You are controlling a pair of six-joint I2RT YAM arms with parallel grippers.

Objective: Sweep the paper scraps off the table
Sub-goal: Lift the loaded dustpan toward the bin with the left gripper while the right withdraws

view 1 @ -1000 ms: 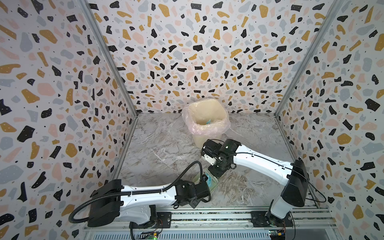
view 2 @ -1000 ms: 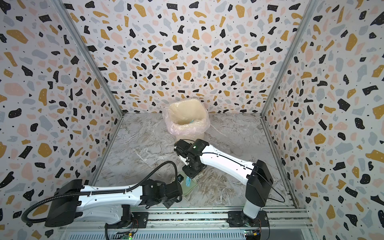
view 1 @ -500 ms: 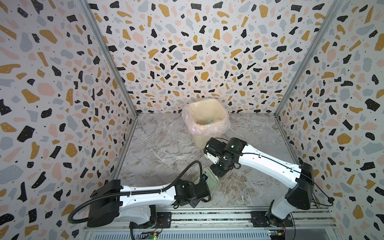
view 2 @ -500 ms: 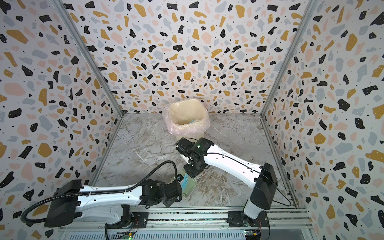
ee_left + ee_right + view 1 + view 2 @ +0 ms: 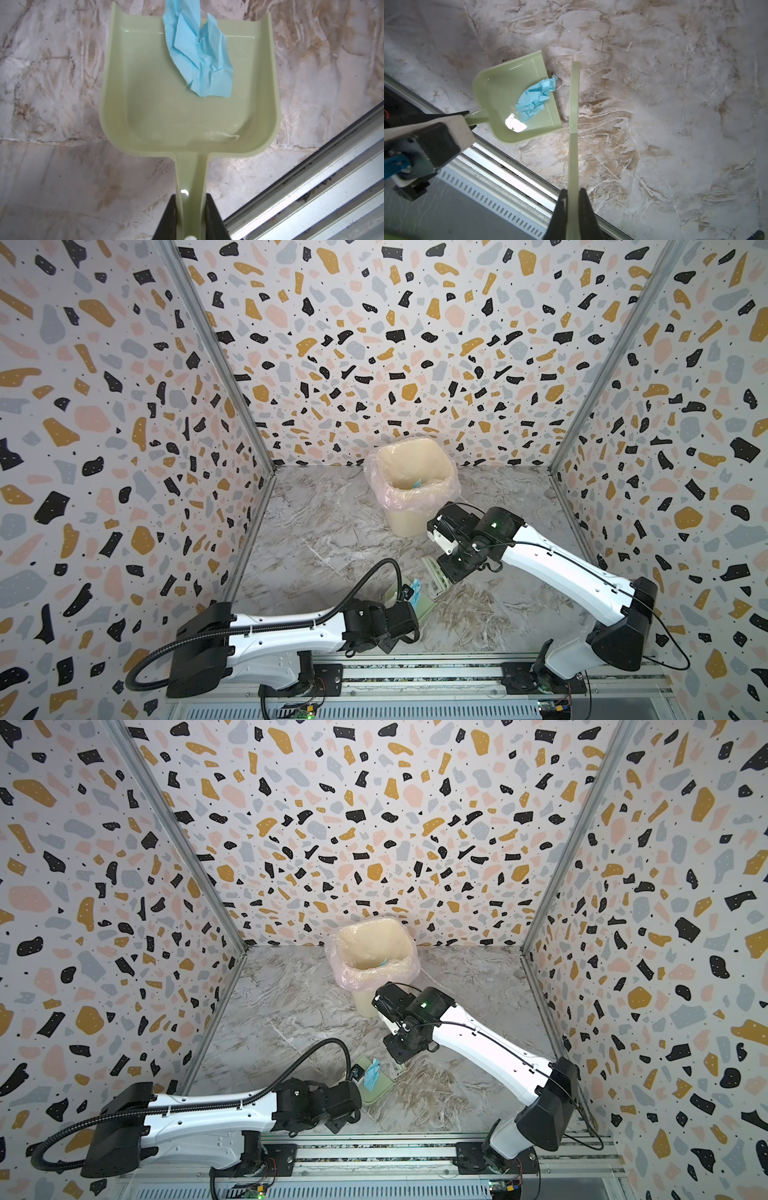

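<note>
Scrap (image 5: 199,56): 1 crumpled, light-blue, in dustpan (image 5: 145,104) | left fingers (image 5: 169,218) clamped on dustpan | right fingers (image 5: 560,214) clamped on brush (image 5: 574,104)

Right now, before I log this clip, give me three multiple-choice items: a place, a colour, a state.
1. The paper scrap nearest the left gripper lies: A in the dustpan; B in the bin; C under the brush.
2. Its colour: A lilac; B light blue; C white.
3. The left gripper is: A open; B shut on the dustpan's handle; C shut on the brush.
Answers: 1 A, it rests on the pan's floor, apart from bin and brush. 2 B, both wrist views show light blue. 3 B, its jaws clamp the handle.
</note>
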